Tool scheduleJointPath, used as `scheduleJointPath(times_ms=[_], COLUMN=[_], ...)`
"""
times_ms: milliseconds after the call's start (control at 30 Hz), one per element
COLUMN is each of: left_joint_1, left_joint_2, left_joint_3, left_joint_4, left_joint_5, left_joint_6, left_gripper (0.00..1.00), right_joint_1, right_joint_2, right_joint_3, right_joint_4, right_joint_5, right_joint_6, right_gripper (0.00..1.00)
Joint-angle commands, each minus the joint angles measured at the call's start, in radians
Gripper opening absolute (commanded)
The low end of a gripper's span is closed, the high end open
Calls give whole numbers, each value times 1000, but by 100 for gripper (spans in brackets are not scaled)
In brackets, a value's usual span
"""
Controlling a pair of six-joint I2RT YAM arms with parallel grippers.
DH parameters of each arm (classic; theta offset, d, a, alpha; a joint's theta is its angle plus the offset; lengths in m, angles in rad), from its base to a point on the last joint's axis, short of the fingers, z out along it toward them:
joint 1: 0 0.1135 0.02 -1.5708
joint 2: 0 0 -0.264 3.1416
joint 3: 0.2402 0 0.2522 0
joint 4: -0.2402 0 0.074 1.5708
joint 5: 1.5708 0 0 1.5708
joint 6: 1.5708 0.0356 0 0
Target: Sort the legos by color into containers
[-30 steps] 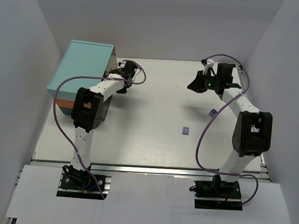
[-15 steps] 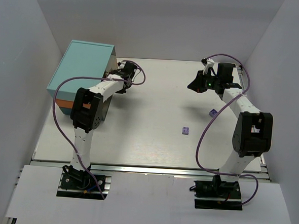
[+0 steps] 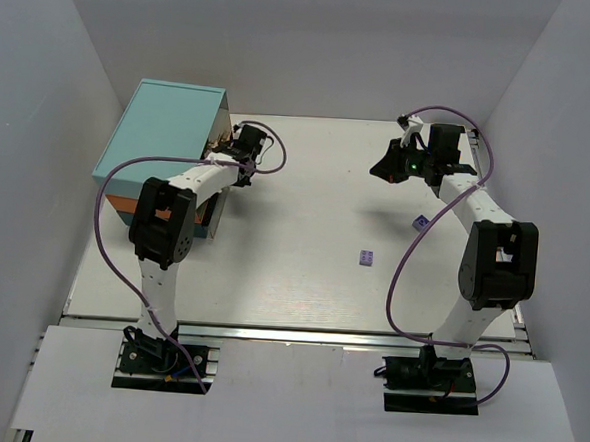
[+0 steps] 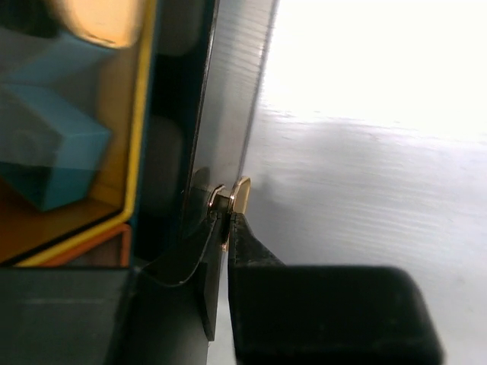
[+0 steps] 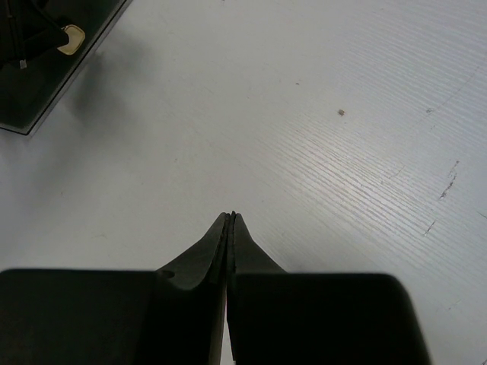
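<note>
My left gripper (image 3: 229, 147) is at the right face of the teal-topped cabinet (image 3: 166, 123). In the left wrist view it (image 4: 227, 217) is shut on the small gold knob (image 4: 242, 194) of a clear drawer (image 4: 228, 91). Cyan-blue bricks (image 4: 53, 144) show through the plastic beside it. Two pale purple bricks lie on the table, one in the middle (image 3: 368, 257) and one further right (image 3: 419, 223). My right gripper (image 3: 383, 169) hangs shut and empty above the table at the back right, and its fingertips (image 5: 230, 217) are pressed together.
White walls enclose the table on three sides. The cabinet's orange-banded side (image 3: 125, 208) faces the front. In the right wrist view a dark clear-edged panel with a pale knob (image 5: 71, 38) shows at the top left.
The left arm's elbow has swung left and its gripper has shifted slightly away from the cabinet. The right arm and the purple bricks have not moved.
</note>
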Motion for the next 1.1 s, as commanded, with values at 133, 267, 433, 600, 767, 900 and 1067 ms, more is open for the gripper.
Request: scheduleJointPath(times_ms=[133, 267, 433, 600, 767, 900, 1067], left_joint_1=[-46, -55, -74, -74, -74, -74, -74], left_joint_2=[-90, -107, -95, -115, -167, -200, -256], left_joint_3=[-32, -18, -3, -1, 42, 62, 1], left_joint_4=[17, 34, 30, 44, 67, 76, 116], left_joint_5=[231, 329, 402, 394, 386, 426, 449], left_joint_6=[19, 31, 23, -4, -21, -35, -64], left_gripper=[11, 10, 10, 34, 74, 73, 66], right_joint_1=[-2, -2, -4, -4, -4, -5, -10], right_joint_2=[-55, -56, -61, -73, -79, -90, -121], right_joint_3=[14, 9, 6, -8, -6, -9, -44], right_joint_4=[11, 15, 15, 2, -57, -113, -145], right_joint_5=[-1, -2, -1, -8, -65, -56, -37], right_joint_6=[-11, -11, -17, -67, -178, -244, -281], right_gripper=[0, 0, 0, 0, 37, 40, 33])
